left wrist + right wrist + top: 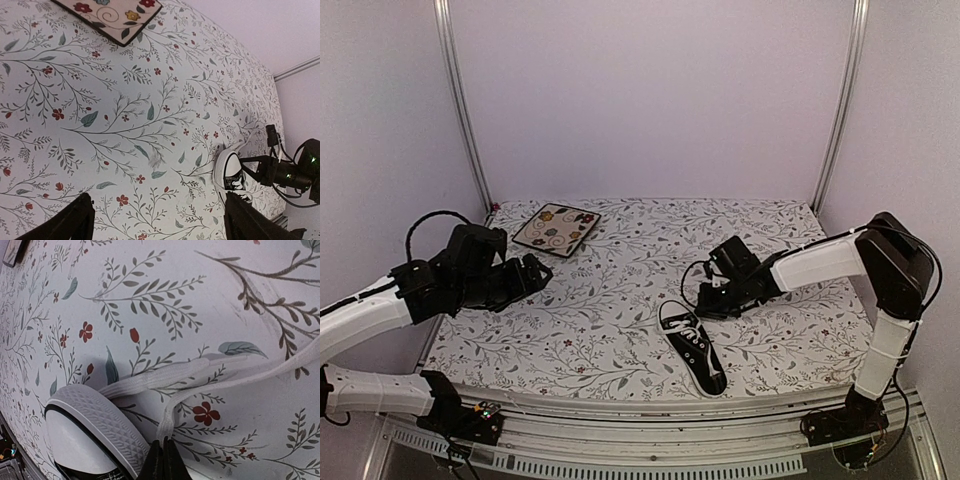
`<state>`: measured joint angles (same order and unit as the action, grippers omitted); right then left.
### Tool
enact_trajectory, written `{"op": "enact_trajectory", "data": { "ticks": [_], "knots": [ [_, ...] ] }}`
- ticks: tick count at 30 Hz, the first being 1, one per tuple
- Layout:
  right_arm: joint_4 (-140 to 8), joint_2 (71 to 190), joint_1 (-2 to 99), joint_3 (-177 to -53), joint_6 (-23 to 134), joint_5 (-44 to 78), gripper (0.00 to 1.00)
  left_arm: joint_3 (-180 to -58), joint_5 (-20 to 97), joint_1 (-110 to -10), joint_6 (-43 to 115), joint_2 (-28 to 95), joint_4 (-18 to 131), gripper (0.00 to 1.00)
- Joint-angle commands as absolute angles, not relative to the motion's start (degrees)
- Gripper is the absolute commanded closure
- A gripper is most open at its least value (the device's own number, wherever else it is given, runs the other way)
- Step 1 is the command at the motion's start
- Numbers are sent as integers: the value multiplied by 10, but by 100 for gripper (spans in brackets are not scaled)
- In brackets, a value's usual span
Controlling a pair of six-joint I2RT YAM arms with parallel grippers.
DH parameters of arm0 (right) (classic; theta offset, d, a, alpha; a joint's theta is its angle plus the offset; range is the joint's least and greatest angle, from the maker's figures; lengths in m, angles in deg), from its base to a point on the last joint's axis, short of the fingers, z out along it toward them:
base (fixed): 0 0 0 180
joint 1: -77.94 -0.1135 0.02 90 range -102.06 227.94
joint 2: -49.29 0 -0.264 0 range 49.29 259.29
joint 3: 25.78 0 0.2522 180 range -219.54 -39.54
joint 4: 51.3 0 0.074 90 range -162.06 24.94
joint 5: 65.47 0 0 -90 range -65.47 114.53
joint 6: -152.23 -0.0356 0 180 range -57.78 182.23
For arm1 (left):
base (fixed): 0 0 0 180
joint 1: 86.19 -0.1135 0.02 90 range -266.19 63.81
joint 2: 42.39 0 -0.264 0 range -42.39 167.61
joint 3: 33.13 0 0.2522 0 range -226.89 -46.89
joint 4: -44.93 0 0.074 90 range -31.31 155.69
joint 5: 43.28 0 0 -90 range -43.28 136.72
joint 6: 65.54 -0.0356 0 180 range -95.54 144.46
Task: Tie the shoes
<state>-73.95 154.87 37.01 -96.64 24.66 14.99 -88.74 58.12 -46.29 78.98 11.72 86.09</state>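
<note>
- Shoe [695, 358] right way up on the flowery tabletop [620, 290], near the front edge and a bit right of the middle.
- White laces [165, 377] loose and spread out flat beside the white toe cap [85, 437]. No knot and no bow yet.
- Right claw [705, 300] down low, just beside the far end of the shoe. Squeezed shut, with one lace [164, 426] running straight into its tips, so most likely pinching that lace.
- Left claw [535, 275] wide open and holding nothing. Parked well away on the left side, near the flowery plate [556, 228].
- Step in hand, as a best guess: getting hold of the first lace, ready for the first cross-over.
- To do it well:
  - Keep the pinch tight, because a thin flat lace slips out easily.
  - Lift slowly and only a little, just enough to get the lace off the tabletop.
  - Pull gently to the side, away from the shoe, and stop once the lace looks straight. Pulling harder may drag or tip the light shoe.
  - Bring the left claw over, open, and line it up with the other lace before closing.
  - Grab that one a little way back from its loose end, so some tail is left for the knot.
  - Keep both claws apart and low, so no bumping and no tangle.
</note>
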Motion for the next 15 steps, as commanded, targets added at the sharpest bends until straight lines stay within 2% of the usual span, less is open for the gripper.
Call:
{"op": "enact_trajectory", "data": {
  "ticks": [1,7,15],
  "knots": [
    [-746,1527,362,-951,215,139,97,-891,577,-451,777,110,867,10],
    [-785,1484,362,-948,186,198,98,-876,549,-452,712,94,862,9],
    [-865,1441,351,-898,82,246,98,-857,452,-451,609,138,748,9]
  ]
}}
